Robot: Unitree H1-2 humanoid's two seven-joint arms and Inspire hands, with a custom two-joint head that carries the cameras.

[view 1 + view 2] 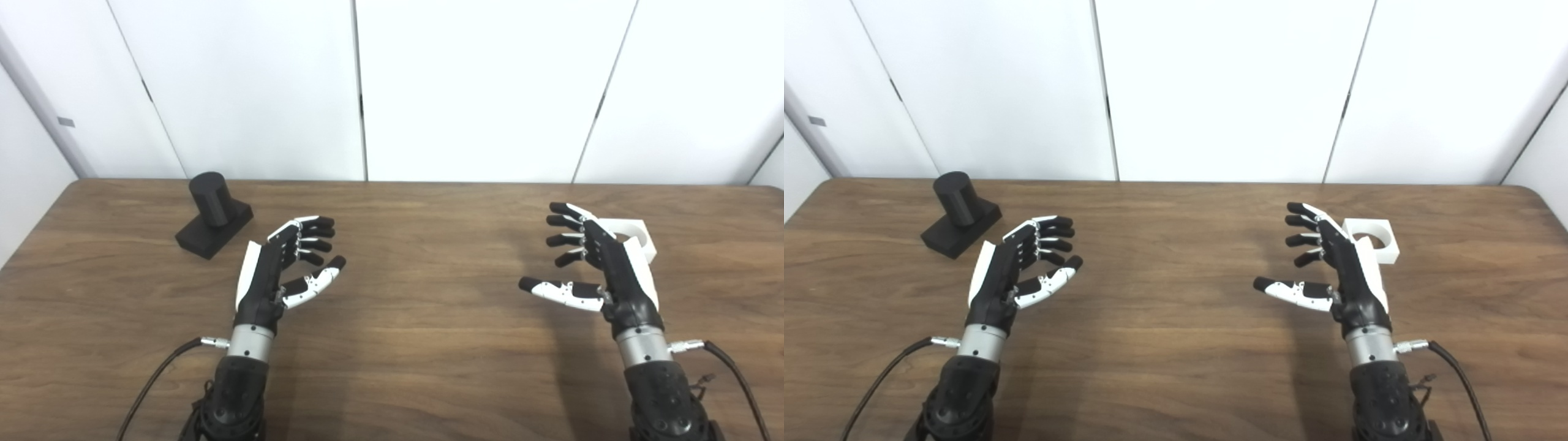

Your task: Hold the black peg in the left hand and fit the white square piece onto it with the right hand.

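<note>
Both hands, left (275, 269) and right (597, 263), hang spread, empty. The peg (211, 199), left of them, looks rigid; grasp its base. The piece (1372, 236) seems light.

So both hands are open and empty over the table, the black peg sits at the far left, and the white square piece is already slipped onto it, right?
Not quite. The white square piece is not on the black peg; it lies on the table at the far right, just behind the right hand, as the right eye view shows. The rest holds: left hand and right hand are open and empty, peg far left.
</note>
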